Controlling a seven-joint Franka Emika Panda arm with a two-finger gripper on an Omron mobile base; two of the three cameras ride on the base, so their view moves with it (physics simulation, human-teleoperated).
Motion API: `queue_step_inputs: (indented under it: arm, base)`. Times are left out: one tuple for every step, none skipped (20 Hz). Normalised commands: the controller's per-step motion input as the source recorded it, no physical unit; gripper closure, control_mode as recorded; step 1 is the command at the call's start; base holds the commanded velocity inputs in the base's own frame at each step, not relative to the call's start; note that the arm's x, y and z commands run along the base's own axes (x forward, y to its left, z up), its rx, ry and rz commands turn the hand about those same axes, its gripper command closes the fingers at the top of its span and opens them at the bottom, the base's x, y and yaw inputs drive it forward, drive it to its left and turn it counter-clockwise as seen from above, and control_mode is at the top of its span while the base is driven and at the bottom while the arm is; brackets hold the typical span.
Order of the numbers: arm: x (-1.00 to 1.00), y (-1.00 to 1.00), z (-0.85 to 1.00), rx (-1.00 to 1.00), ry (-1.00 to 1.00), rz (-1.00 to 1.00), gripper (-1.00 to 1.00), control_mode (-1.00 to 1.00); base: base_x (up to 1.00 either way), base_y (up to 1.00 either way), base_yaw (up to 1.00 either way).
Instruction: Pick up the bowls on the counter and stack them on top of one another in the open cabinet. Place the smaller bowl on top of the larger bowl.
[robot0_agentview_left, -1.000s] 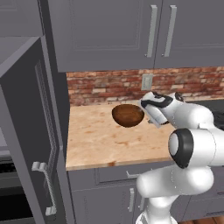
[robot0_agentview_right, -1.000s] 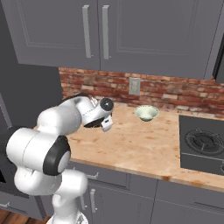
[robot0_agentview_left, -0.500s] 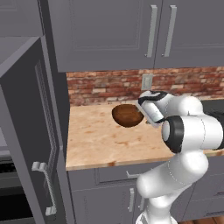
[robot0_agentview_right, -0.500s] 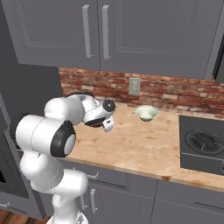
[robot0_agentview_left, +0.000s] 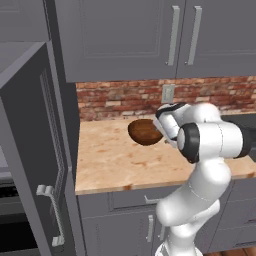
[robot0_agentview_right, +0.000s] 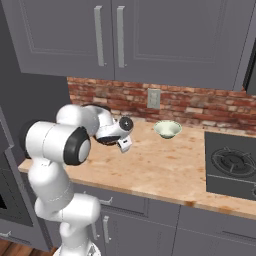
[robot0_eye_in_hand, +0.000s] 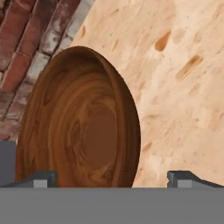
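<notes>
- From the left base view, we see the larger bowl (robot0_agentview_left: 144, 132) sitting on the desk (robot0_agentview_left: 115, 165) near the brick wall, with our gripper (robot0_agentview_left: 161, 129) just to its right. The open cabinet (robot0_agentview_left: 22, 165) stands at the far left, its long door (robot0_agentview_left: 37, 150) swung out toward us.
- From the right base view, the smaller bowl (robot0_agentview_right: 167, 129) rests on the desk (robot0_agentview_right: 165, 175) well to the right of the arm, near the wall outlet (robot0_agentview_right: 153, 98) and left of the stove (robot0_agentview_right: 231, 167). The gripper (robot0_agentview_right: 102, 134) reaches left toward the brown bowl, which is mostly hidden behind the arm.
- From the hand view, the larger bowl (robot0_eye_in_hand: 76, 127) lies directly ahead, and the fingers (robot0_eye_in_hand: 43, 179) stand wide apart with its rim between them, holding nothing.
- We judge the task barely begun: both bowls are on the desk, neither is in the cabinet, and the first grasp is not yet made.
</notes>
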Motion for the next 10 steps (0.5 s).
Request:
queue_step_inputs:
  arm:
    - [0.18, 0.00, -0.23, 0.00, 0.00, 0.01, -1.00, -1.00]
    - [0.18, 0.00, -0.23, 0.00, 0.00, 0.01, -1.00, -1.00]
    - [0.18, 0.00, -0.23, 0.00, 0.00, 0.01, -1.00, -1.00]
    - [0.17, 0.00, -0.23, 0.00, 0.00, 0.01, -1.00, -1.00]
    - [0.17, 0.00, -0.24, 0.00, 0.00, 0.01, -1.00, -1.00]
    - [0.17, 0.00, -0.24, 0.00, 0.00, 0.01, -1.00, -1.00]
    - [0.17, 0.00, -0.24, 0.00, 0.00, 0.01, -1.00, -1.00]
    - [0.18, 0.00, -0.23, 0.00, 0.00, 0.01, -1.00, -1.00]
    - [0.19, 0.00, -0.23, 0.00, 0.00, 0.01, -1.00, -1.00]
    - [0.19, 0.00, -0.22, 0.00, 0.00, 0.01, -1.00, -1.00]
  base:
    - [0.00, 0.00, 0.00]
    - [0.00, 0.00, 0.00]
    - [0.00, 0.00, 0.00]
    - [0.00, 0.00, 0.00]
    - [0.00, 0.00, 0.00]
    - [0.00, 0.00, 0.00]
    - [0.00, 0.00, 0.00]
    - [0.00, 0.00, 0.00]
    - [0.00, 0.00, 0.00]
    - [0.00, 0.00, 0.00]
